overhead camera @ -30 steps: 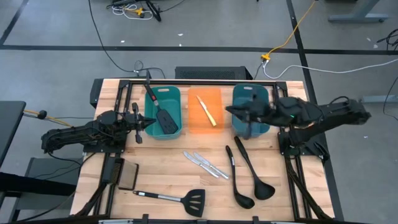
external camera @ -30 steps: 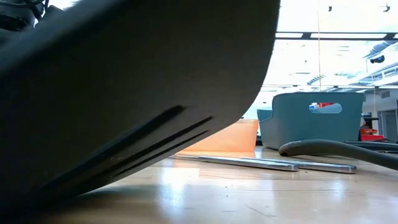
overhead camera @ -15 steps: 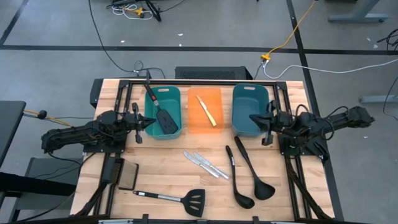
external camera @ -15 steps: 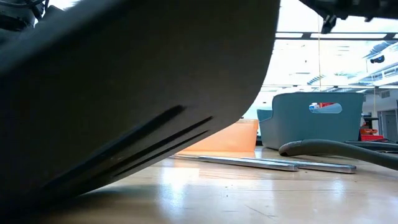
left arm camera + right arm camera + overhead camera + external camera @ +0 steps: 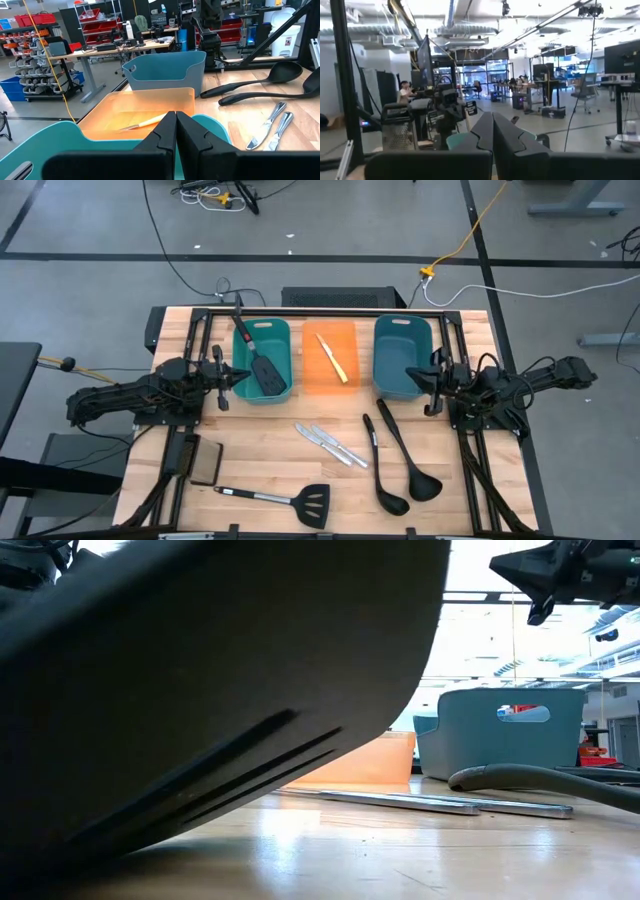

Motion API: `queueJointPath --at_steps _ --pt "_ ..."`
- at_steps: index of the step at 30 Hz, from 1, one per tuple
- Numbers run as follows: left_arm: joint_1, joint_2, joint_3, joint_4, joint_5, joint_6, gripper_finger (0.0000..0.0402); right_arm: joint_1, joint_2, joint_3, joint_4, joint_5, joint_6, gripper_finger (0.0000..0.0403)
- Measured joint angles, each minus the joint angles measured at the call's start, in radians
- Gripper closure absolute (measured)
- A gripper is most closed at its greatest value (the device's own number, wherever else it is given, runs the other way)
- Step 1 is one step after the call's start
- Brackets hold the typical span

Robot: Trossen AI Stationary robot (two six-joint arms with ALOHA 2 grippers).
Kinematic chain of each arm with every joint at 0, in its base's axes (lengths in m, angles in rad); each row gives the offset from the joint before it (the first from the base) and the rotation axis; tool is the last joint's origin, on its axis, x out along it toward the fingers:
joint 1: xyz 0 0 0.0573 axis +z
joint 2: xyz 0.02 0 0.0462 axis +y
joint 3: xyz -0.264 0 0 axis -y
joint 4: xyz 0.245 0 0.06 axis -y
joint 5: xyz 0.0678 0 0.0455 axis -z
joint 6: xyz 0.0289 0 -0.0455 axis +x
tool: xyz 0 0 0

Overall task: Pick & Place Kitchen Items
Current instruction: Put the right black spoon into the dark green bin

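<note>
We find that the right gripper (image 5: 422,389) has pulled back over the last second from above the blue bin (image 5: 401,357) to that bin's right front corner, where it now hovers with its fingers pressed together and nothing between them; we judge this a retreat after a visit to that bin, though we cannot see anything inside it. The left gripper (image 5: 240,378) has not moved: it rests at the left side of the teal bin (image 5: 283,352), fingers closed and empty. One slotted spatula (image 5: 259,360) leans in the teal bin and a cream-handled knife (image 5: 332,357) lies in the orange bin (image 5: 322,376). Still out on the wooden table (image 5: 260,445) are two silver knives (image 5: 328,442) just beside each other, two ladles (image 5: 398,455) lying close together to their right, and a second spatula (image 5: 290,500) near the front edge, so we judge the task well short of complete. A flat black pad (image 5: 204,465) lies near the front left corner. Around the table is grey floor with trailing cables, one yellow (image 5: 470,235); the wrist views show a workshop with benches, shelving and a seated person (image 5: 404,90) far off.
</note>
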Motion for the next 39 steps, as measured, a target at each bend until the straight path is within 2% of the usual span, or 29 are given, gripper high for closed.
queueJointPath --at_steps 4,7,14,21,25,30,34,39 --pt "0.0 0.0 0.0 0.0 0.0 0.0 0.0384 0.002 0.012 0.036 -0.05 0.065 0.057 0.0397" --pt "0.0 0.0 0.0 0.0 0.0 0.0 0.0384 0.012 0.066 0.162 -0.266 0.083 0.13 0.04" --pt "0.0 0.0 0.0 -0.005 0.0 0.0 0.0384 0.052 0.414 0.6 -0.822 0.086 0.336 0.04" --pt "0.0 0.0 0.0 -0.009 -0.001 0.003 0.0384 0.097 0.811 1.002 -1.434 -0.029 0.678 0.04" --pt "0.0 0.0 0.0 -0.009 -0.001 0.003 0.0384 0.133 0.989 1.136 -1.726 -0.096 0.896 0.0391" --pt "0.0 0.0 0.0 -0.008 0.0 0.003 0.0384 0.174 1.115 1.181 -1.786 -0.265 1.033 0.0342" --pt "0.0 0.0 0.0 -0.008 0.0 0.003 0.0384 0.199 1.176 1.181 -1.791 -0.316 1.127 0.0285" --pt "0.0 0.0 0.0 -0.009 0.0 0.002 0.0384 0.223 1.23 1.181 -1.8 -0.311 1.251 0.0224"
